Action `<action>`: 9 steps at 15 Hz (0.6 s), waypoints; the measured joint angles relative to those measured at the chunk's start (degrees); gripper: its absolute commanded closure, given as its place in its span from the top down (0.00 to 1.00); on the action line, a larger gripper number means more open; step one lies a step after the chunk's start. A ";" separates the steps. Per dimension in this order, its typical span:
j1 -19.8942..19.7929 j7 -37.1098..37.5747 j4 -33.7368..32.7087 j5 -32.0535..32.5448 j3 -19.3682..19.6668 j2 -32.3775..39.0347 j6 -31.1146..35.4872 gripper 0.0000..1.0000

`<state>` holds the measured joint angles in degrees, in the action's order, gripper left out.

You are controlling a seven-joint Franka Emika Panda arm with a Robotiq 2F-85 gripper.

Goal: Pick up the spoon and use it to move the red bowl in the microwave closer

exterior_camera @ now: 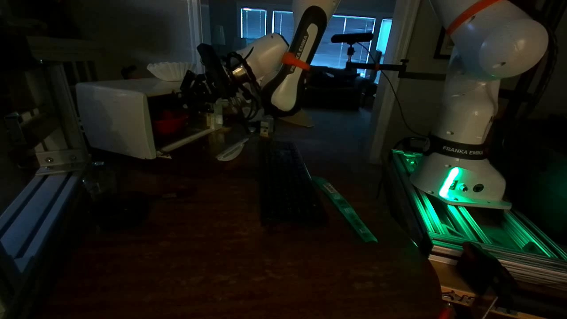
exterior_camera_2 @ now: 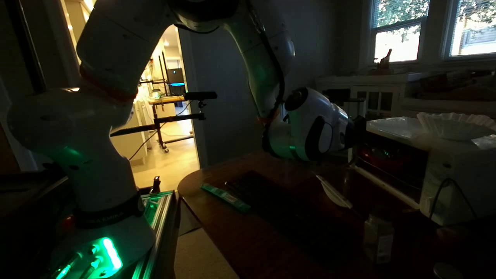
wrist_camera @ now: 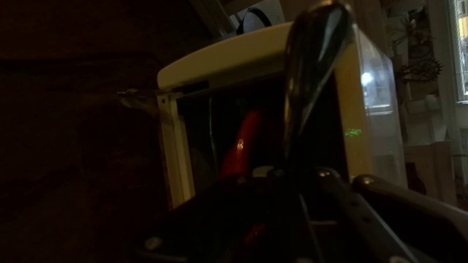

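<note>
While gripper (wrist_camera: 292,173) is at mouth of microwave (wrist_camera: 234,58), it holds dark spoon (wrist_camera: 314,62) in narrow grip. Red bowl (wrist_camera: 241,149) is ahead of hand, inside cavity, left of spoon in wrist view; whether spoon touches it, cannot tell. Microwave edges show left, right and above hand in wrist view; dark room lies between bowl and right edge, spoon crossing it. Below hand, outside microwave, pale flat thing (exterior_camera: 232,150) rests on table (exterior_camera: 221,270); farther from hand, black keyboard (exterior_camera: 290,186), then green strip (exterior_camera: 346,212) near curved table edge.
</note>
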<state>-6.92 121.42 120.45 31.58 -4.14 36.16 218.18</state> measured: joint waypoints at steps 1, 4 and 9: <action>-0.46 -0.78 0.01 -0.52 -0.78 -0.03 0.03 0.02; -2.13 -5.21 0.01 -3.25 -3.84 -0.09 0.03 0.02; -3.12 -11.70 0.07 -6.28 -6.24 -0.94 0.03 0.02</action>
<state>-10.04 109.72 120.52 25.29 -10.37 35.22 218.21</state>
